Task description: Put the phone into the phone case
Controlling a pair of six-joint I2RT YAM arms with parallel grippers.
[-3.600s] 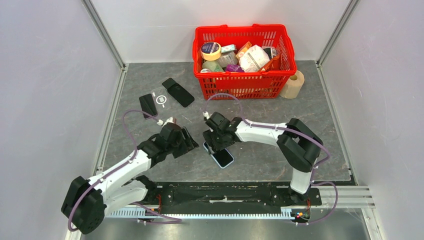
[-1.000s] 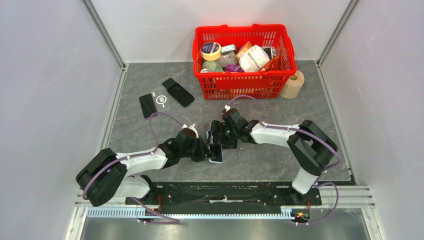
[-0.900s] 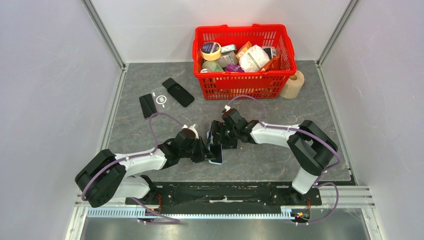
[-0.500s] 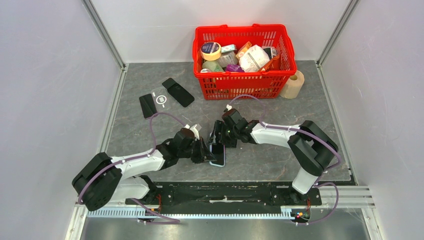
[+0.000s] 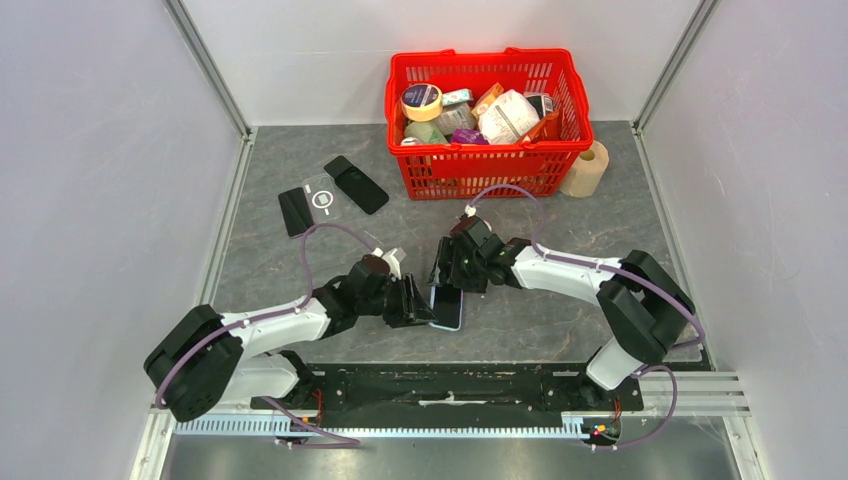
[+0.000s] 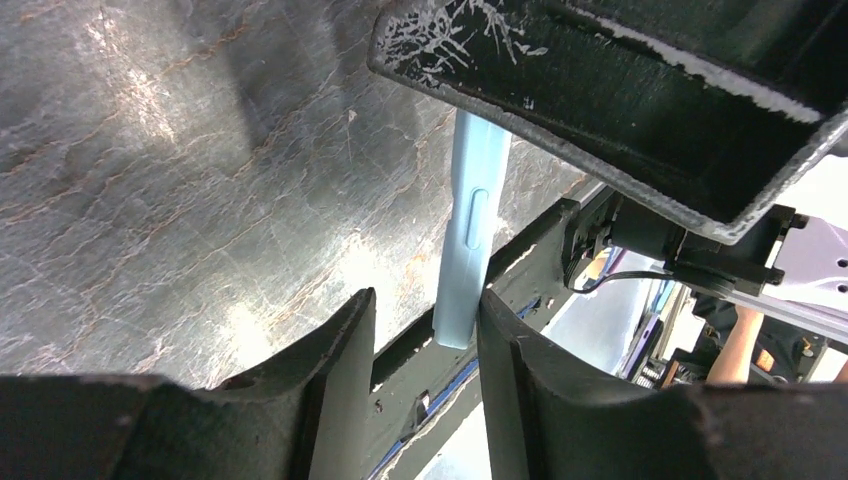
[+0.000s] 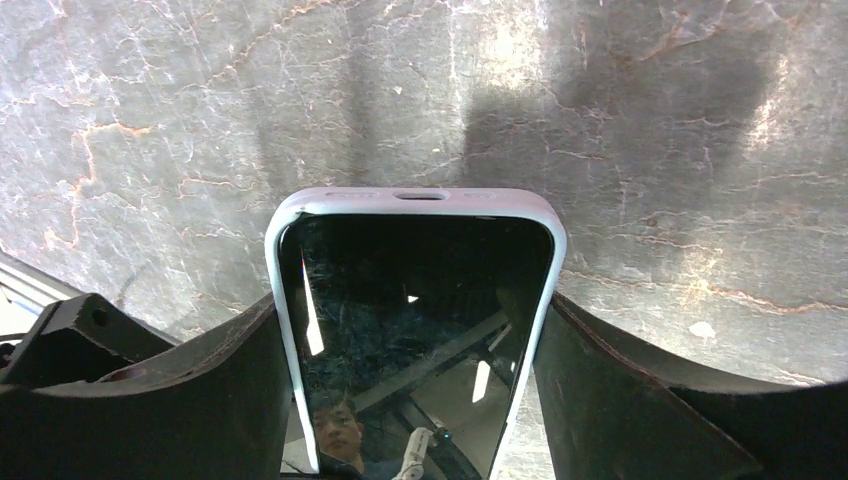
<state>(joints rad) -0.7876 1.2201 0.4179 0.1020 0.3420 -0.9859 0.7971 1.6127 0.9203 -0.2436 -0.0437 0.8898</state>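
**Phone in pale case, near edge of table, held by right arm**

Table [image 5: 560, 310]: grey stone-pattern surface, listed left to right.

Toward the far left corner: one black slab [image 5: 296, 211], one clear case with a ring mark [image 5: 322, 196] and a second black slab [image 5: 356, 184]. They lie flat in a row, touching or overlapping.

Left gripper [image 5: 420, 308]: near the middle of the near edge, pointing right. Its fingers [image 6: 330, 390] stand apart. The end of the pale blue case [image 6: 468, 240] shows edge-on in the gap. One finger is clear of the case; contact at the other finger cannot be told.

Phone [image 7: 415, 330]: dark glass screen facing up, already seated in the pale blue case, whose rim shows round the top and both sides. It is located just right of the left gripper, between the two grippers.

Right gripper [image 5: 448, 285]: reaches in from the right and is closed across the width of the phone. Its fingers [image 7: 640, 400] press on the case's two long sides.

Red basket [image 5: 490, 168]: at the far edge, filled with packets and tins.

Paper roll [image 5: 587, 168]: upright, just beside the basket's right corner.
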